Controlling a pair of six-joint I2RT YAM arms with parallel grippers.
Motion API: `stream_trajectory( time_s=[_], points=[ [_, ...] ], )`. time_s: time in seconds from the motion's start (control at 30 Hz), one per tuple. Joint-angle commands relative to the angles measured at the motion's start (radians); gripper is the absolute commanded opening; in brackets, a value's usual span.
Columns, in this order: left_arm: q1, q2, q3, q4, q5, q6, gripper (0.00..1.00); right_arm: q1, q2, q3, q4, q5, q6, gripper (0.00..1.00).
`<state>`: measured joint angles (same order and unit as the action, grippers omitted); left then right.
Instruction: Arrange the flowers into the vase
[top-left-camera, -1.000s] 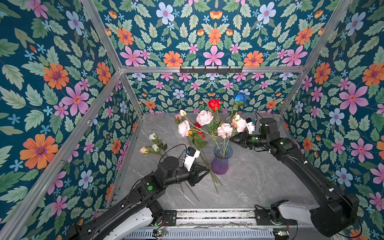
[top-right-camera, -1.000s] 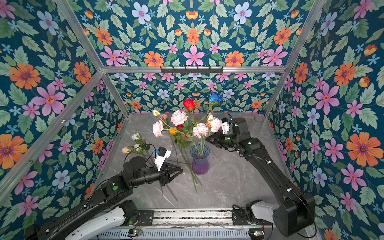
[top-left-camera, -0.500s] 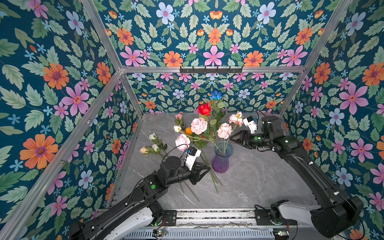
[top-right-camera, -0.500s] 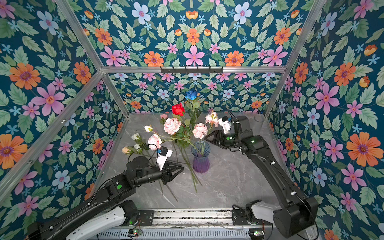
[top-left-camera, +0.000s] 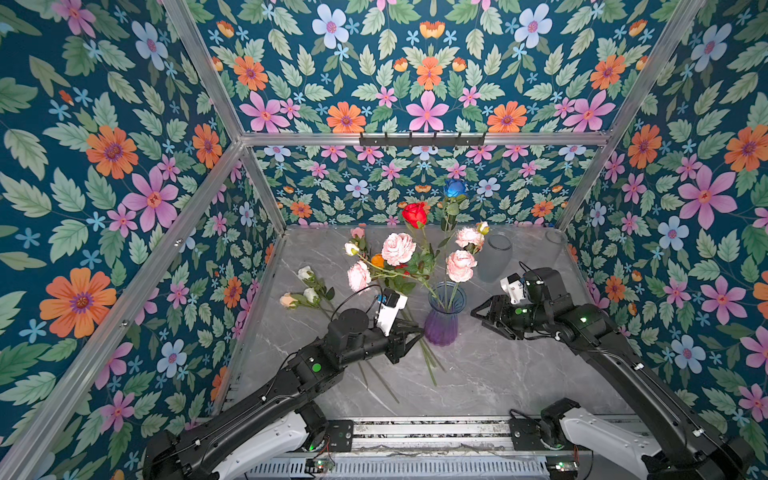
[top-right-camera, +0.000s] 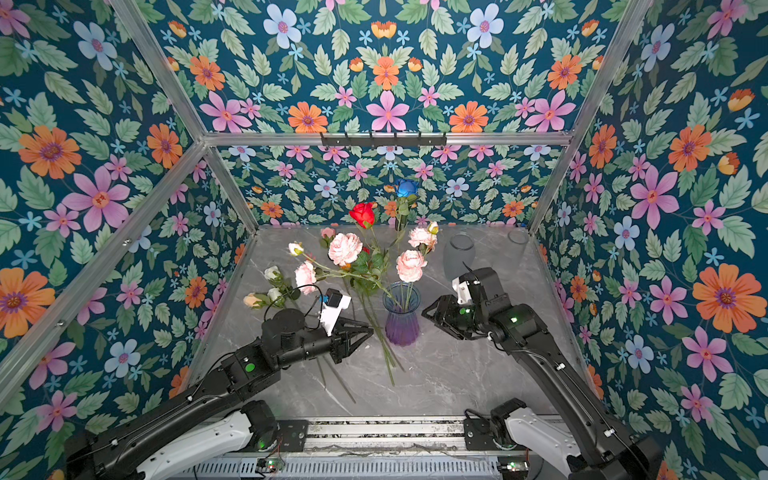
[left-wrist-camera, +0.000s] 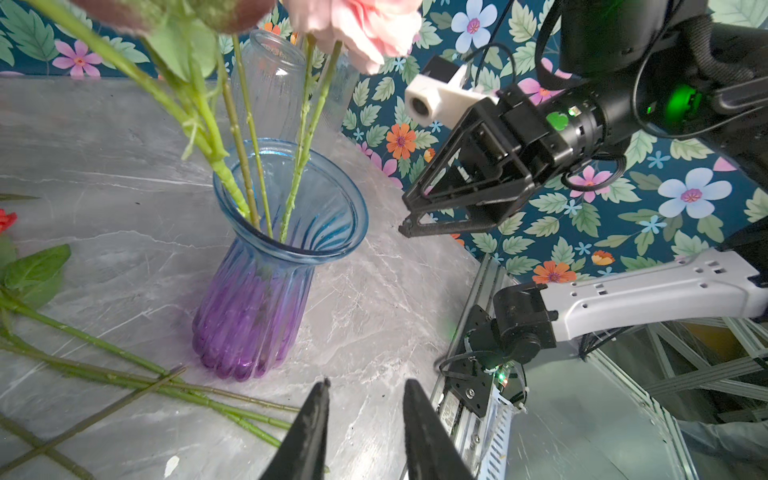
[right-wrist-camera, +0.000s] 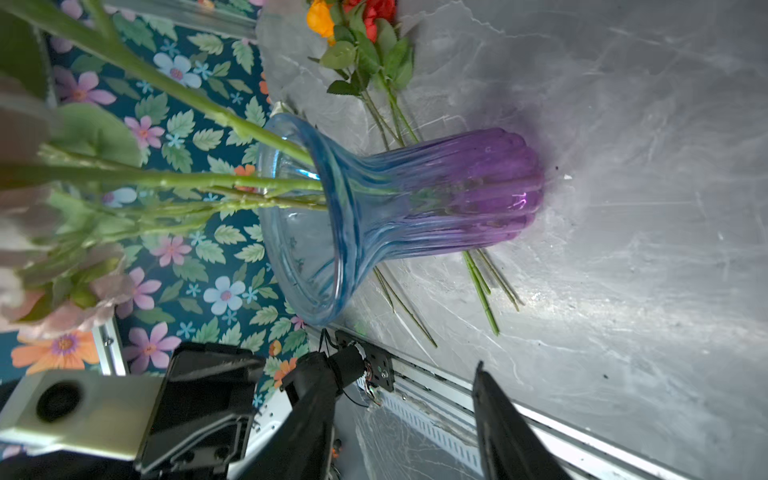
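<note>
Standing at the centre of both top views, the purple-and-blue glass vase (top-left-camera: 444, 320) holds several flowers (top-left-camera: 459, 266); more lie on the grey marble table (top-left-camera: 498, 374) to its left. The left gripper (left-wrist-camera: 365, 384) gapes partly, empty, just left of the vase; the right gripper (right-wrist-camera: 401, 374) spreads wider, empty, just right.
</note>
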<state>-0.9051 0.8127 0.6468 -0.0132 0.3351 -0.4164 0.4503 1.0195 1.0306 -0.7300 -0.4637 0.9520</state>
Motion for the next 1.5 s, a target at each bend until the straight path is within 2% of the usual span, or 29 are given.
stream_trajectory(
  time_s=[0.0,0.13,0.2,0.3,0.57,0.77,0.9,0.97,1.1,1.23,1.47],
  points=[
    [0.000,-0.005,0.011,0.029,-0.014,0.017,0.33,0.070,0.060,0.095,-0.087,0.150,0.164,0.51],
    [0.000,-0.025,0.009,0.013,-0.028,0.026,0.33,0.153,0.145,0.200,-0.149,0.218,0.210,0.44],
    [0.000,-0.041,0.003,0.010,-0.039,0.027,0.34,0.166,0.175,0.226,-0.169,0.235,0.229,0.43],
    [0.000,-0.061,0.001,-0.007,-0.055,0.029,0.34,0.171,0.218,0.265,-0.211,0.262,0.229,0.41],
    [0.000,-0.139,-0.005,-0.090,-0.122,0.039,0.34,0.170,0.320,0.307,-0.184,0.244,0.201,0.35],
    [0.000,-0.215,0.034,-0.202,-0.257,-0.080,0.34,0.171,0.359,0.314,-0.185,0.270,0.213,0.32],
    [0.000,-0.251,0.116,-0.345,-0.310,-0.149,0.42,0.169,0.390,0.321,-0.181,0.291,0.215,0.29],
    [0.000,-0.257,0.173,-0.434,-0.314,-0.153,0.43,0.170,0.406,0.331,-0.189,0.306,0.214,0.27],
    [0.000,-0.271,0.293,-0.608,-0.327,-0.124,0.44,0.170,0.428,0.345,-0.202,0.323,0.218,0.17],
    [0.000,-0.330,0.303,-0.659,-0.362,-0.057,0.44,0.152,0.436,0.352,-0.187,0.314,0.207,0.00],
    [0.000,-0.463,0.189,-0.585,-0.362,-0.021,0.45,0.057,0.473,0.427,-0.184,0.275,0.146,0.00]
  ],
)
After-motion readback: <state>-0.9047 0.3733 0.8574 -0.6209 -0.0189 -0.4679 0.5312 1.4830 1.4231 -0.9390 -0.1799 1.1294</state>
